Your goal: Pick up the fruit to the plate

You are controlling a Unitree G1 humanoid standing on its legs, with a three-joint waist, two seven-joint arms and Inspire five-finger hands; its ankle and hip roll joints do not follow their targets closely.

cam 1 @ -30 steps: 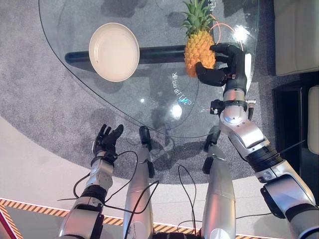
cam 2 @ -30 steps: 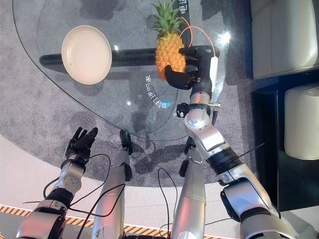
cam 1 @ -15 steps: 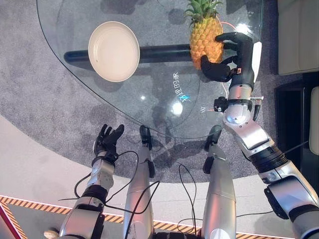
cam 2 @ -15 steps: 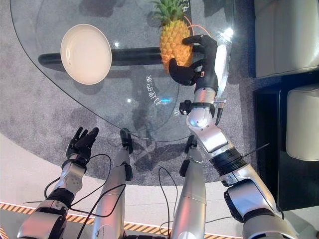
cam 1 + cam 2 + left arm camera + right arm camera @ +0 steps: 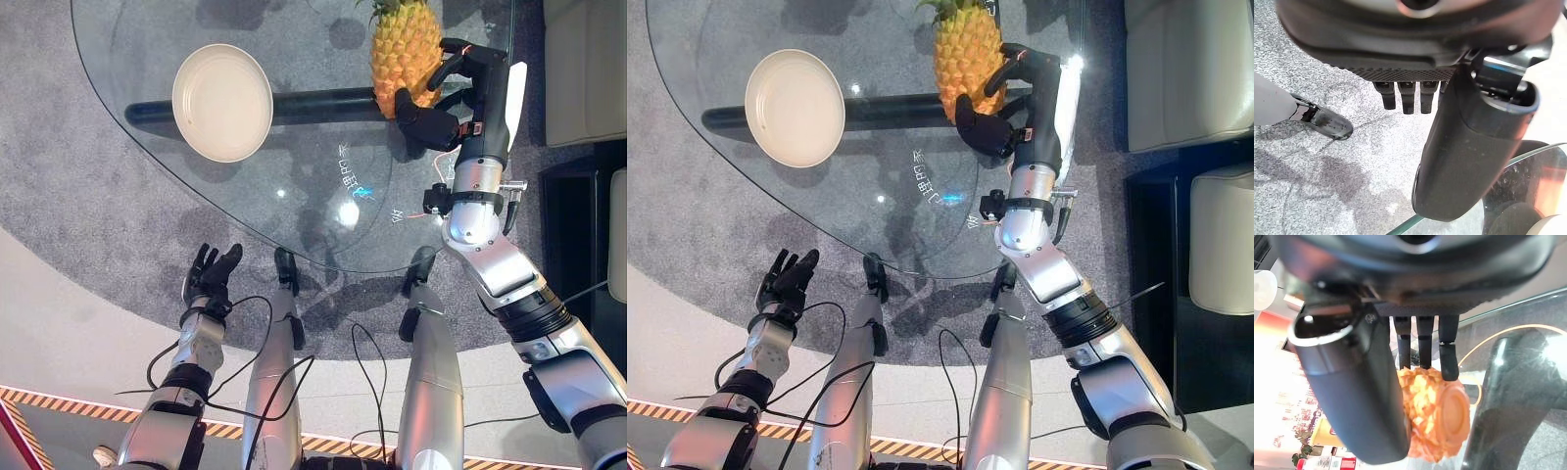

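The orange, rough-skinned pineapple (image 5: 404, 47) is gripped between thumb and curled fingers of the right hand (image 5: 460, 93), its arm stretched over the round glass table (image 5: 323, 206). The left hand (image 5: 209, 279) is held low with fingers straight and loose, well apart from the cream round plate (image 5: 222, 101).

a glass table (image 5: 323, 211) fills the upper part of the head views. a plate (image 5: 223, 101) sits on it at about eleven o'clock. a pineapple (image 5: 405, 44) is held up off the table at one o'clock, well apart from the plate. the right hand (image 5: 460, 98) is just right of the pineapple, seemingly wrapped around it. the left hand (image 5: 210, 279) hangs at seven o'clock, below the table's near edge.
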